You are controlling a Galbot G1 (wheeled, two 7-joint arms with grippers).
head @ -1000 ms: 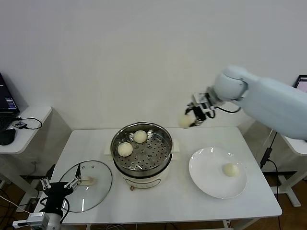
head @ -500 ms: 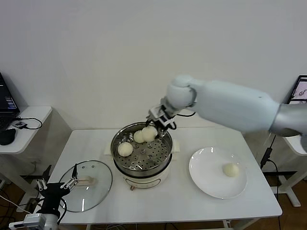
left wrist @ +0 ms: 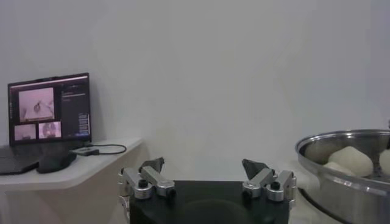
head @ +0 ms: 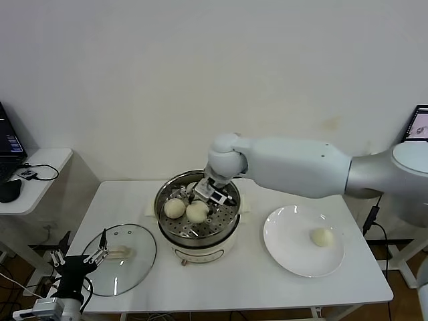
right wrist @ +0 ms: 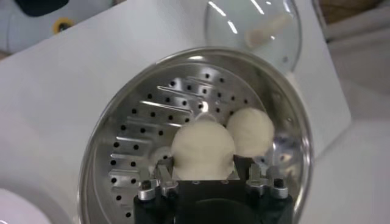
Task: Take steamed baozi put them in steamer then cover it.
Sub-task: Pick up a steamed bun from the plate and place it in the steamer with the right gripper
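The right gripper [head: 206, 200] is reaching into the steamer [head: 227, 231], jaws part open around a bun [head: 197, 211] still held just above the tray, another bun [head: 174, 208] just beside it. One bun [head: 322, 237] is waiting on the plate [head: 284, 251], well apart. The lid [head: 137, 267] is lying by the wide-open left gripper [head: 81, 257].

A second ago the right tool [head: 206, 200] hung high above the surface between the steamer [head: 198, 231] and the plate, a steamed baozi [head: 197, 212] in its fingers. Half a second ago it had swung across to the steamer's far rim, at about twelve o'clock. Now it is down inside, over the perforated tray, and that bun is held near the tray's middle, just beside the bun at nine o'clock [head: 174, 208]. The right arm now hides the bun at the twelve o'clock side.
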